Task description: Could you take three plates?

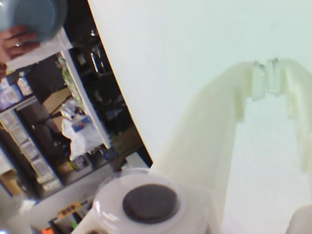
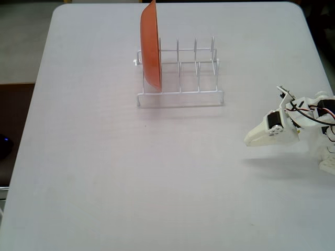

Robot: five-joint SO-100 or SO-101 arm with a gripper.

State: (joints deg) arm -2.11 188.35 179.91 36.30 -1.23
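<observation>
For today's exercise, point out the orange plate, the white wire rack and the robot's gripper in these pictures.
orange plate [image 2: 152, 47]: fixed view, on its curved side, standing on edge in the rack.
white wire rack [image 2: 196, 93]: fixed view, on its front base rail.
gripper [image 1: 267, 66]: wrist view, between its closed fingertips.

Table [image 2: 131, 178]: pale grey-white top with rounded far corners in the fixed view. On it: one white wire dish rack [image 2: 180, 78] toward the far side, with an orange plate [image 2: 151, 47] standing upright on edge in its leftmost slot; other slots unoccupied.
</observation>
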